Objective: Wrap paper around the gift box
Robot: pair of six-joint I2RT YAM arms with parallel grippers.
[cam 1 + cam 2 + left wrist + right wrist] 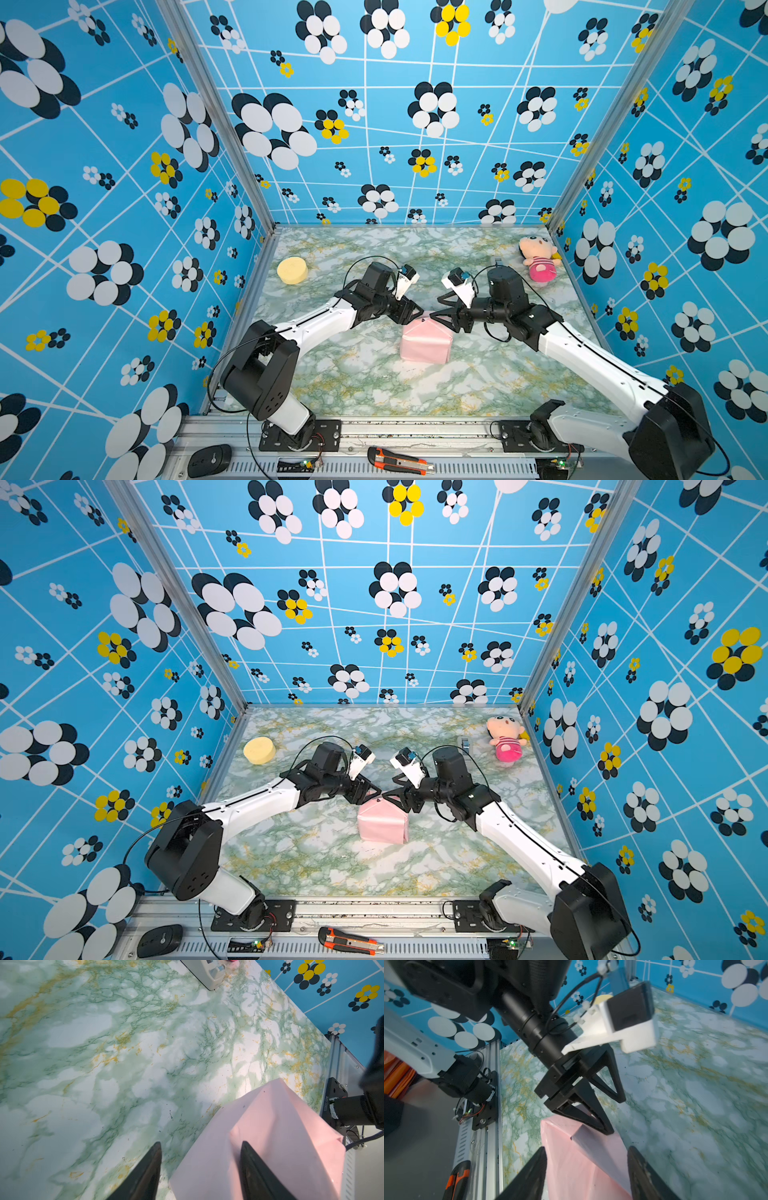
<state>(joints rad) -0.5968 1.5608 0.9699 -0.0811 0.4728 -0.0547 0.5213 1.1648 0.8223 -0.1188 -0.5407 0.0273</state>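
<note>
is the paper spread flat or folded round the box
Folded: the paper stands as a closed pink parcel, flaps meeting in a peak on top; nothing navy shows.

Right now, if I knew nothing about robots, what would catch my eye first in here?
Probably the left pincer and right pincer, black and both open, facing each other almost tip to tip over the far top edge of a parcel in pink paper at the middle of the marble table. Next come the loud blue flowered walls and a small doll in the far right corner.
</note>
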